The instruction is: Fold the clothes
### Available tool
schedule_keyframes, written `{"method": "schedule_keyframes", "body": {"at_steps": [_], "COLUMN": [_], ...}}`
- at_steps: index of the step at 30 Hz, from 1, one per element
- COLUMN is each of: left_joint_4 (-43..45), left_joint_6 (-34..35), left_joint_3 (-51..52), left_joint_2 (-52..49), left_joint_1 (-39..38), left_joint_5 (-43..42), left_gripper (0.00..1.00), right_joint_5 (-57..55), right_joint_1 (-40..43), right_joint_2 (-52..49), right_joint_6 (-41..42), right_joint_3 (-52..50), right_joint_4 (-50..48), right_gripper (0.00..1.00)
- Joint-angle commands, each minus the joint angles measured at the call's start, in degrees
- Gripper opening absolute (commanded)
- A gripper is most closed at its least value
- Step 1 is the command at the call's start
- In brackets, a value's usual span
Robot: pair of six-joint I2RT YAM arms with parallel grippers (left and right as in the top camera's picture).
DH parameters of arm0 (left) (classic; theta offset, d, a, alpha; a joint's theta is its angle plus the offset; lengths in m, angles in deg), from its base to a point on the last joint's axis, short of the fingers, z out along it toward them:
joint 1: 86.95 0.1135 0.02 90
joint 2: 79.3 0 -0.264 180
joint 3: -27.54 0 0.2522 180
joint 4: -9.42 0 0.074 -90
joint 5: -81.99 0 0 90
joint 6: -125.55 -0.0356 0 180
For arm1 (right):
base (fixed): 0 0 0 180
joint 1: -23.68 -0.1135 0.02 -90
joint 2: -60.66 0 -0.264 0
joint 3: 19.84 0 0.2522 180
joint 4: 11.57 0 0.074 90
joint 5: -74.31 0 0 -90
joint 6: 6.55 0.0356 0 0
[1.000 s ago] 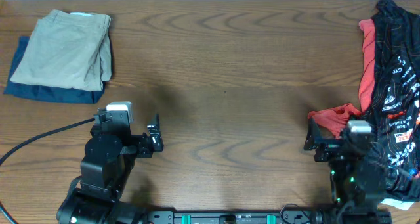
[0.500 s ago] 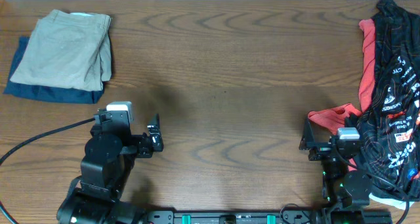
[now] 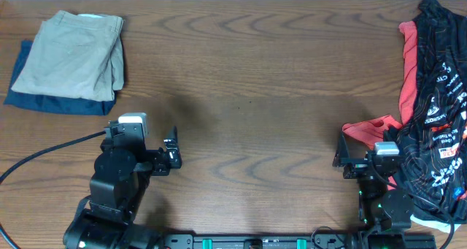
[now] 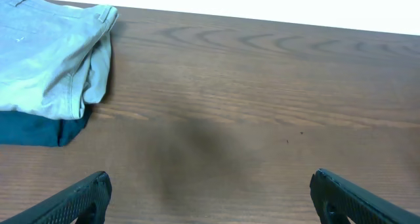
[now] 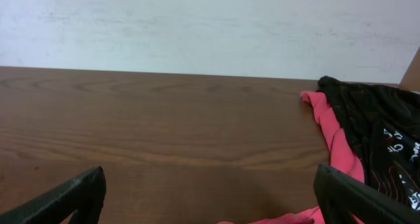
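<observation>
At 10 o'clock on the dark, wavy-grained wood table, the khaki shorts lie folded into a soft, flat rectangle. Stitched, rounded fold edges show on their right side and a pale strip shows at the top edge. They rest on a folded navy garment, which sticks out along the bottom and left.

At 3 o'clock the black-and-red sportswear lies crumpled and unfolded. It is slick fabric with white print and a red band down its left side, and the heap reaches the table's right edge. One red corner pokes in just beside the right gripper at 5 o'clock, whose black fingers are spread wide with nothing between them.

The left gripper at 7 o'clock is also spread wide and empty over bare wood, well apart from the shorts. A black cable curves from the left arm to the table's left edge. A broad stretch of bare wood runs between the two piles. A white wall backs the far edge.
</observation>
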Motion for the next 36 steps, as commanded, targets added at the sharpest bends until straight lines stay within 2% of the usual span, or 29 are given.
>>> {"method": "schedule_keyframes", "body": {"at_steps": [1, 18, 26, 31, 36], "left_joint_4": [0.0, 0.0, -3.67, -1.99, 7.04], "left_joint_6": [0.26, 0.26, -3.06, -2.99, -2.99], "left_joint_3": [0.07, 0.15, 1.03, 8.96, 20.24], "left_joint_2": [0.04, 0.13, 6.01, 15.04, 24.37], "left_joint_1": [-0.22, -0.22, 1.79, 5.07, 7.39], "left_joint_5": [0.7, 0.68, 2.43, 2.4, 2.4], "left_gripper": [0.98, 0.98, 0.98, 0.98, 0.98], "right_joint_5": [0.24, 0.24, 0.24, 0.24, 0.24], "right_joint_1": [-0.76, -0.76, -0.76, -0.76, -0.76], "right_joint_2": [0.37, 0.37, 0.37, 0.37, 0.37], "right_joint_6": [-1.09, -1.09, -1.09, -1.09, -1.09], "right_joint_3": [-0.09, -0.09, -0.09, -0.09, -0.09], "right_joint_4": [0.24, 0.24, 0.24, 0.24, 0.24], "right_gripper": [0.99, 0.99, 0.99, 0.99, 0.99]}}
